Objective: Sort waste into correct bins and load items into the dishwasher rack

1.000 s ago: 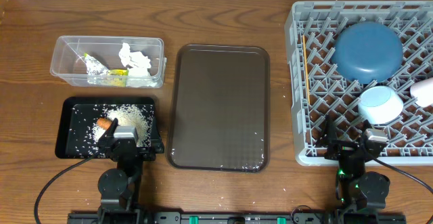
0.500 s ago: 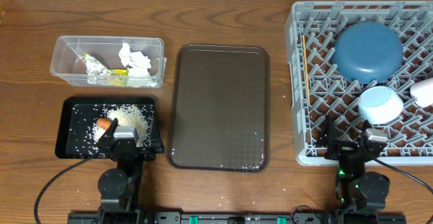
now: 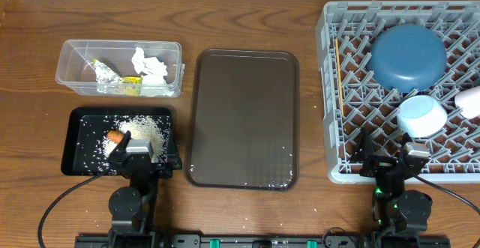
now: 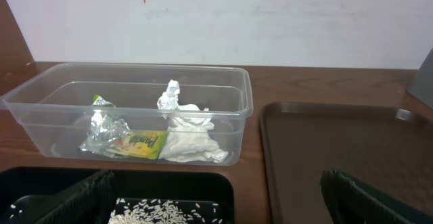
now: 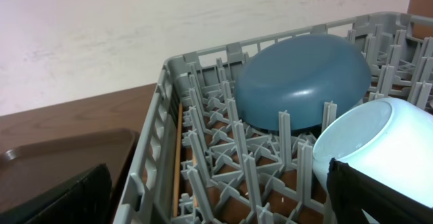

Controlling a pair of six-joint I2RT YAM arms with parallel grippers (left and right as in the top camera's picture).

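Task appears complete: paper, wrapper in clear tub; rice, carrot in black tray; blue bowl, small bowl, cup, chopsticks in rack; left gripper, right gripper: fingers spread, empty.

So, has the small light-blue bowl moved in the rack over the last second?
No. Overhead, the small light-blue bowl keeps its spot in the dishwasher rack, just nearer the arms than the large blue bowl, as before.
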